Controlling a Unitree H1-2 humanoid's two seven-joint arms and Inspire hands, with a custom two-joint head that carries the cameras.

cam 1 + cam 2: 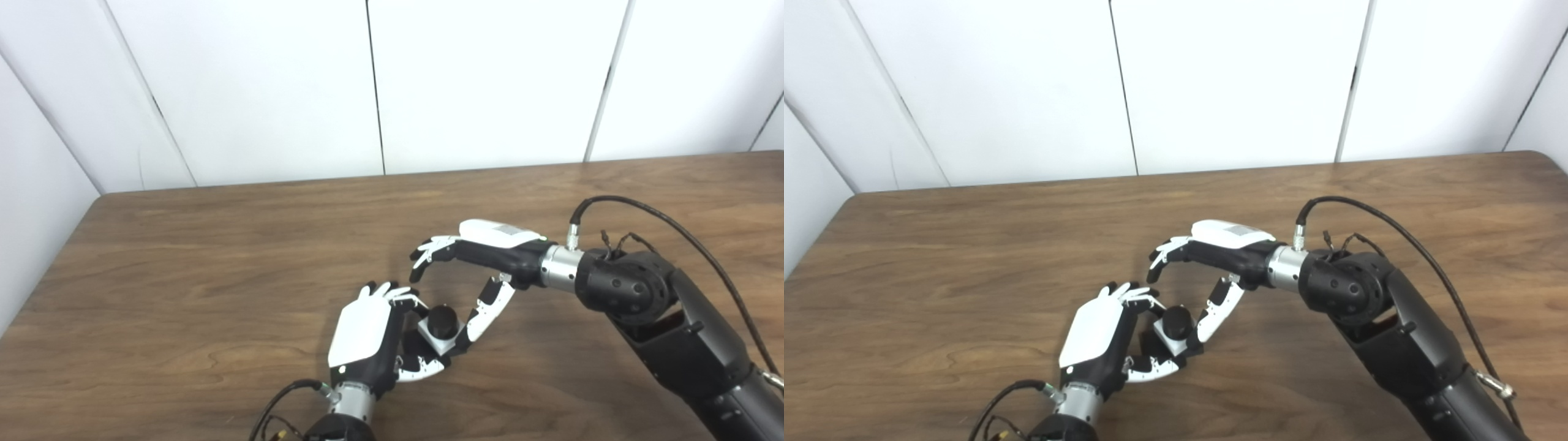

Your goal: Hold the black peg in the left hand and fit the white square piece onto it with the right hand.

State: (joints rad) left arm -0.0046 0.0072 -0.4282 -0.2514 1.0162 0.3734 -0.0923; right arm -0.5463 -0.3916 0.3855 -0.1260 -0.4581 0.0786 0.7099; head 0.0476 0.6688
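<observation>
Left eye view: a brown wood-grain table [184,275] fills the lower frame, backed by white wall panels [257,86] with dark seams. The far edge runs beneath the panels, and the rounded far left corner shows. Broad bare wood lies to the left and beyond my hands. My left hand [373,337] is curled around the white square piece [438,340], with the black peg standing up above it. My right hand [484,257] is spread and grasps nothing; its thumb reaches down to touch the piece's right edge, while its fingers [429,252] curl in the air above.

Right eye view: the rounded far right corner of the table [1543,160] appears. My right forearm [1402,343] and its black cable [1396,229] cross the right side of the table.
</observation>
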